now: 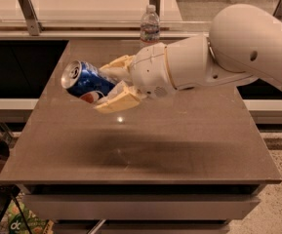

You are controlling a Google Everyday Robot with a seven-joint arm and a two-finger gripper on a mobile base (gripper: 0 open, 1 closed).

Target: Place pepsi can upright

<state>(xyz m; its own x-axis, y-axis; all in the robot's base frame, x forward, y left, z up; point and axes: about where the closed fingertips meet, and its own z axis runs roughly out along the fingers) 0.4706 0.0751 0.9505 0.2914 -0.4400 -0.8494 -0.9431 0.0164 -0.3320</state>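
One can matters here, and you have it in the air: the pepsi can (87, 82) is clamped between the two fingers of the gripper (101, 87), which hangs over the left part of the table (179, 145), at about ten o'clock from the tabletop's centre. The can lies on its side, with its silver top aimed toward nine o'clock and its base end toward the wrist. One finger presses at the can's twelve o'clock and the other at its six. That hold across the body looks chosen so that a turn of the wrist can swing the top upward without regripping.

A soft shadow (116, 147) on the tabletop below shows the can is clear of the surface, so you have room to turn it. I judge the placing not yet begun: the can needs roughly a quarter turn, then a descent until its base sits flat.

Release only when it is level, because a tilted can will tip and roll. The water bottle (150, 26) stands at the table's twelve o'clock edge, well apart.
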